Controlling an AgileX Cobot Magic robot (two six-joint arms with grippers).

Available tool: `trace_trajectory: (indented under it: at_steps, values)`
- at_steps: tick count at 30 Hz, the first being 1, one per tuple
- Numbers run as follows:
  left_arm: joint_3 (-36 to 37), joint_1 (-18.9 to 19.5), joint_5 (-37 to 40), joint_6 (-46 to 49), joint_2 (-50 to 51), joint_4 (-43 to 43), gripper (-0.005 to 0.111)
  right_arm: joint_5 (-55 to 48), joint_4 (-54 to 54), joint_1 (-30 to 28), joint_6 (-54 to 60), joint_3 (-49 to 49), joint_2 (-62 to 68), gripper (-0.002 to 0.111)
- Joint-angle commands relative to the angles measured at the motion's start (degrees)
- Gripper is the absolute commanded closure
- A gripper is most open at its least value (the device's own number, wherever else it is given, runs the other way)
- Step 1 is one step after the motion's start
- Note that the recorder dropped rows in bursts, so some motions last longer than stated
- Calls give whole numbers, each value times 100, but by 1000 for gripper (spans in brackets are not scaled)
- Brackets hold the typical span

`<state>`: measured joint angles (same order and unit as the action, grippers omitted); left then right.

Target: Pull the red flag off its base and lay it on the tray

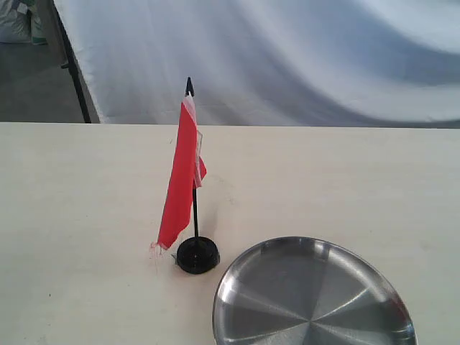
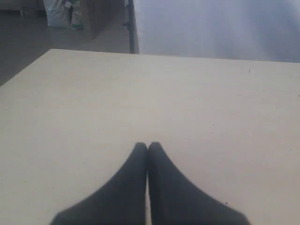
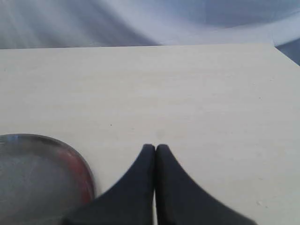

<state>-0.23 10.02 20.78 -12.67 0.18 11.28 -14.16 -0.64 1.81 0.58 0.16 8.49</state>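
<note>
From the exterior camera I see a pale cream bench (image 1: 86,187), matte and faintly grained. The red flag (image 1: 181,180) stands upright on it, left of centre, with its thin black stick seated in the round black base (image 1: 197,256). The cloth hangs limp down the stick, and its frayed lower corner ends just above the bench, beside the base. The stainless-steel tray (image 1: 309,302) lies flat at the lower right, near the base but not touching it, and the frame edge cuts off its near side. A pale grey-white cloth backdrop (image 1: 287,57) hangs past the bench's far edge. A black stand leg (image 1: 75,79) and grey floor (image 1: 36,93) show at the far left. Neither arm appears in this view.

On the left wrist camera, the left end effector (image 2: 147,147) has its dark fingers pressed together with nothing between them, poised over bare bench. Beyond the bench's corner I can make out whitish sacks (image 2: 58,11) on the floor next to the backdrop.

On the right wrist camera, the right end effector (image 3: 155,149) is likewise pressed together and holds nothing. The tray (image 3: 33,183) lies just beside it, out of focus. A reddish smear near the tray's rim may be a reflection, but the blur keeps me from telling.
</note>
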Motion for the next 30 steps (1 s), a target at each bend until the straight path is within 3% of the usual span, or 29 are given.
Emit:
trace_trajectory:
  at_steps: [1, 8, 13, 26, 30]
  values:
    - [23, 10, -34, 0, -18, 4, 107, -30, 26, -17, 18, -16, -24, 109]
    - [23, 10, -117, 237, -18, 183, 107, -30, 26, -17, 18, -16, -24, 109]
    - [23, 10, -1150, -128, -18, -835, 107, -30, 26, -17, 18, -16, -24, 109]
    - [23, 10, -3995, -703, -18, -835, 107, -30, 26, -17, 18, -16, -24, 109]
    - [23, 10, -4449, -703, -18, -835, 107, -30, 26, -17, 18, -16, -24, 109]
